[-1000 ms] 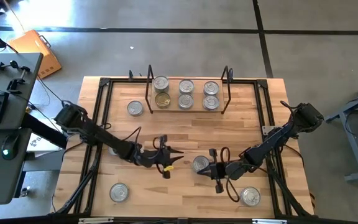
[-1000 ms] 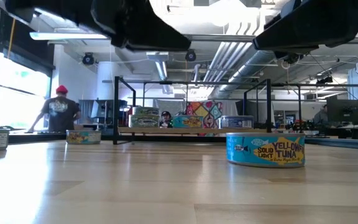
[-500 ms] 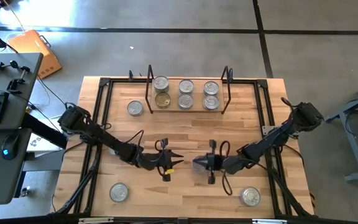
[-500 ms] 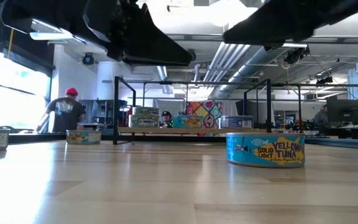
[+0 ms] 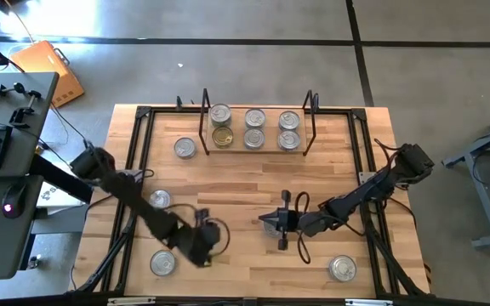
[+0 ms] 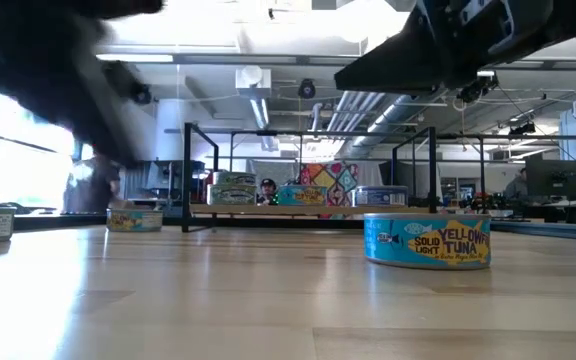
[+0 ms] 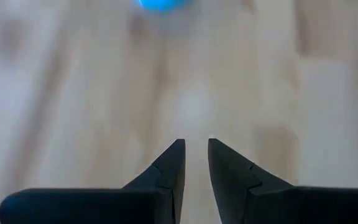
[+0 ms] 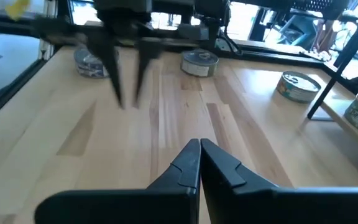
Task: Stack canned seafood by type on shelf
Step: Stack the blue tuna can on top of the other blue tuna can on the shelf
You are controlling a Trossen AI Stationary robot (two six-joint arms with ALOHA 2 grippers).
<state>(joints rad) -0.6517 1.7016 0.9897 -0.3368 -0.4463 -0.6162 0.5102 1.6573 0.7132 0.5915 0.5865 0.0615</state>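
- nearest the front edge of the table [image 5: 253, 276], two loose cans lie flat: one at the front left [image 5: 162, 263], one at the front right [image 5: 342, 269]. neither is touched.
- the left gripper [image 5: 207, 246] hangs low over bare wood just beside the front-left can. its jaws stand narrowly apart with nothing between them, as the left wrist view shows.
- the right gripper [image 5: 272, 223] is near the middle of the table, pointing toward the left arm. its jaws are pressed together and empty; a fifth loose can is under them.
- a third loose can [image 5: 160, 200] sits at the left, partly behind the left arm.
- a fourth loose can [image 5: 185, 148] rests farther back, just outside the shelf's left upright.
- at the far edge stands the shelf [image 5: 256, 150], a low wooden board between two black wire ends. it carries cans in three columns: left [image 5: 220, 114], middle [image 5: 254, 119] and right [image 5: 288, 121], with a gold-topped one [image 5: 222, 136] in the left column.
- judgement: this looks like the gap between placings, with both arms free and five cans left to sort.
- the next move likely calls for the left jaws to widen, settle around the front-left can, lift it and carry it to the matching column.
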